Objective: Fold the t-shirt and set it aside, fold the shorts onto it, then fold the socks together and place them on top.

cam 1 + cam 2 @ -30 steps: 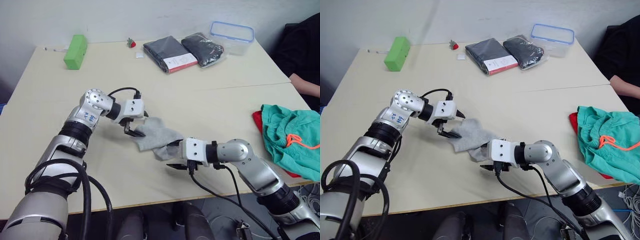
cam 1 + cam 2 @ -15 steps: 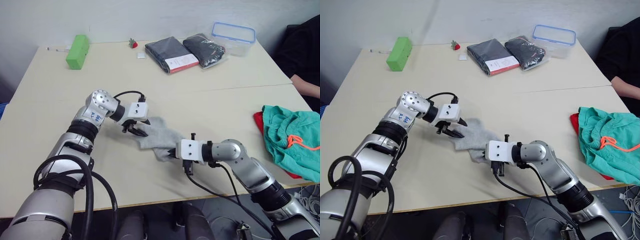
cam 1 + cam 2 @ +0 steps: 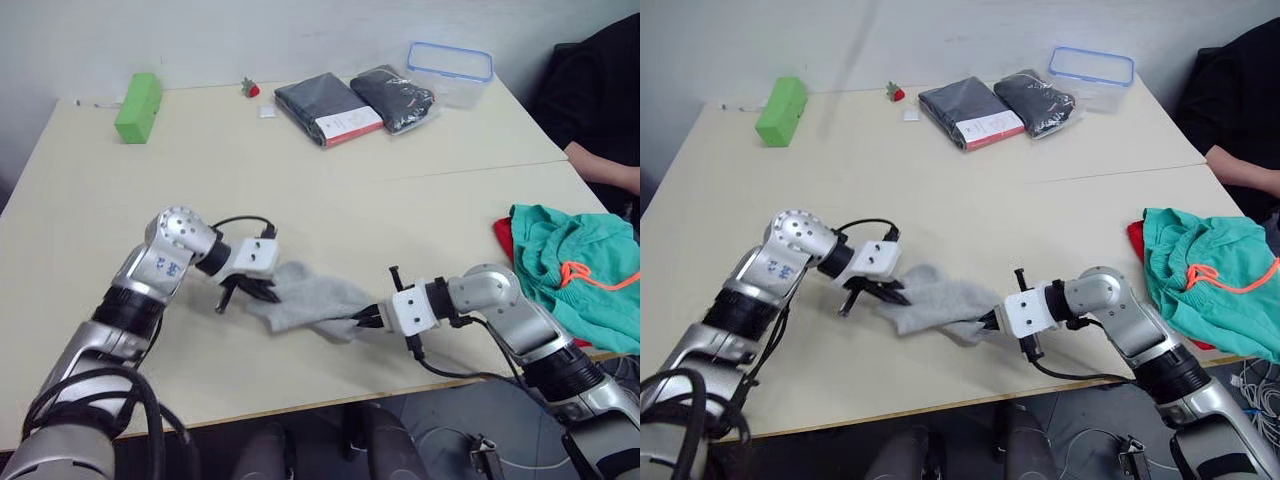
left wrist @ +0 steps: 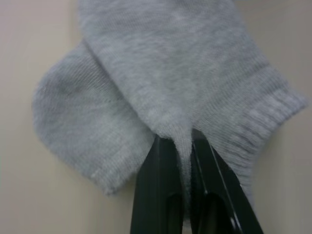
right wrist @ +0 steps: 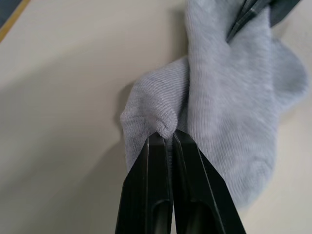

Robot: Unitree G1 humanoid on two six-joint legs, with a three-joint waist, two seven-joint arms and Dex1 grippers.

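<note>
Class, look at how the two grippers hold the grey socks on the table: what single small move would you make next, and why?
Probably lift both ends together, just off the table. The left gripper and right gripper are each shut on a pinch of the socks, which lie bunched between them, while the shorts they must go on lie to the robot's right.

Both arms reach inward, the left gripper (image 4: 176,139) and right gripper (image 5: 167,135) each pinching the socks (image 3: 305,300), fingers pointing toward each other at 3 and 9 o'clock.
</note>
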